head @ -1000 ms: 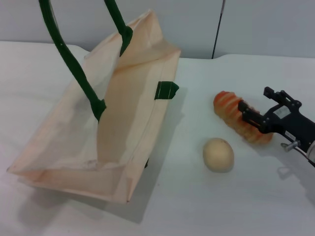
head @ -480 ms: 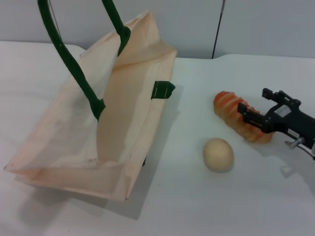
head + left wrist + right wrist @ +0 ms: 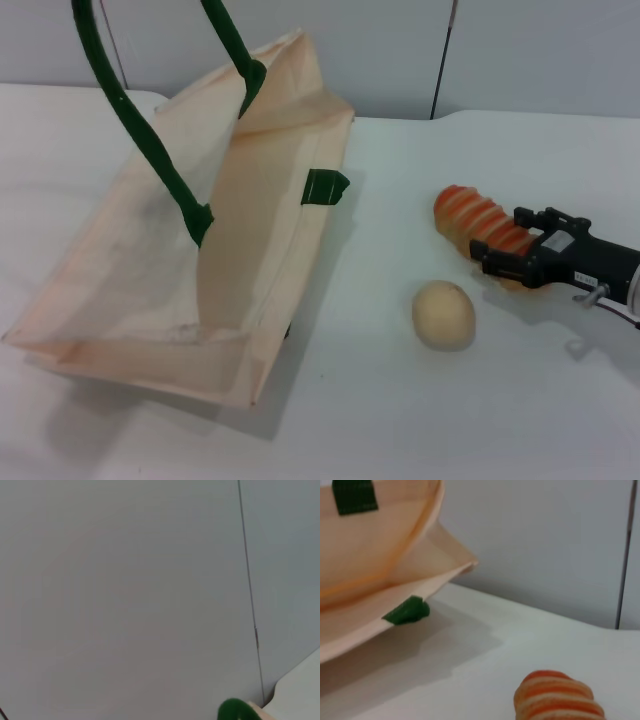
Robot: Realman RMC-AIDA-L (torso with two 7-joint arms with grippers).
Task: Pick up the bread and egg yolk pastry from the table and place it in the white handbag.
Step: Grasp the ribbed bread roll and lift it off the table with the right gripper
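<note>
The striped orange and cream bread (image 3: 478, 227) lies on the white table (image 3: 400, 420) at the right. My right gripper (image 3: 512, 241) is open, with one black finger on each side of the loaf's right end. The round beige egg yolk pastry (image 3: 444, 314) sits in front of the bread, apart from the gripper. The white handbag (image 3: 200, 250) stands open at the left, its dark green handles (image 3: 130, 110) rising out of the top of the head view. The bread (image 3: 555, 700) and the bag (image 3: 380, 555) also show in the right wrist view. My left gripper is out of view.
A grey wall (image 3: 520, 50) stands behind the table. A green tab (image 3: 324, 186) sticks out from the bag's side toward the bread. The left wrist view shows the wall and a bit of green handle (image 3: 235, 711).
My right gripper has come down and now straddles the bread's right end. The handbag has shifted slightly to the left, pulled by its handles.
</note>
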